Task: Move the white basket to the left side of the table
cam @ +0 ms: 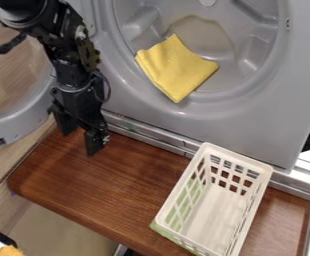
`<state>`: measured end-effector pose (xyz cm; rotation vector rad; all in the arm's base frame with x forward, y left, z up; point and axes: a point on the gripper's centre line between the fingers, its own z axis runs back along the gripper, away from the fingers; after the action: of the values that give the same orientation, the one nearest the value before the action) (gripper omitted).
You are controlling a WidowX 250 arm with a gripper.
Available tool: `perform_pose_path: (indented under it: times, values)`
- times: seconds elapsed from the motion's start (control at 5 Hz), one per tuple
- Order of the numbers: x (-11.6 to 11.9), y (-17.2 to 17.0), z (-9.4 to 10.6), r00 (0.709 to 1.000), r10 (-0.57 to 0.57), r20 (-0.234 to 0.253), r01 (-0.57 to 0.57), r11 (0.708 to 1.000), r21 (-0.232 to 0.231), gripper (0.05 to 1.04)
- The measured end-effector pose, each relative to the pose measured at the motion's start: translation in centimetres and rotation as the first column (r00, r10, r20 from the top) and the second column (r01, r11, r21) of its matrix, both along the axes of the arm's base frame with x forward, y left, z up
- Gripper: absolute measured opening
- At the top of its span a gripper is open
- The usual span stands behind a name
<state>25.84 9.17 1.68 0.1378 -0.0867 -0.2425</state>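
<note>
At far left of table (117, 182), with gripper (80, 132) spread: may tip basket (218, 212) at right over near edge (69, 212) if pinching rim (180, 185) off-centre.

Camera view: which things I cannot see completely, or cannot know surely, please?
In the camera view:
- White basket: near end, cut off by bottom edge.
- Green thing: mostly hidden behind the basket's slats; unclear what it is.
- Orange thing: cut off at lower left corner, too little to name.

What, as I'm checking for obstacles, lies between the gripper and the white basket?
Just bare brown tabletop between gripper and basket, in the camera view.
</note>
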Motion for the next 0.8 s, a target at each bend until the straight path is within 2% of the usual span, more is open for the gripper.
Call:
perform_pose_path:
  times: [0.2,0.4,0.6,0.8]
  values:
    - [-0.3,-0.3,-0.6,1.000,-0.017,-0.017,0.017,1.000,-0.014,1.000]
    - [-0.8,-2.1,-1.2,0.962,-0.273,-0.010,0.271,0.960,-0.071,1.000]
    - [-0.3,-4.5,-0.2,0.862,-0.506,0.028,0.506,0.860,-0.060,1.000]
    - [-0.6,-8.6,0.2,0.715,-0.696,0.059,0.699,0.711,-0.082,1.000]
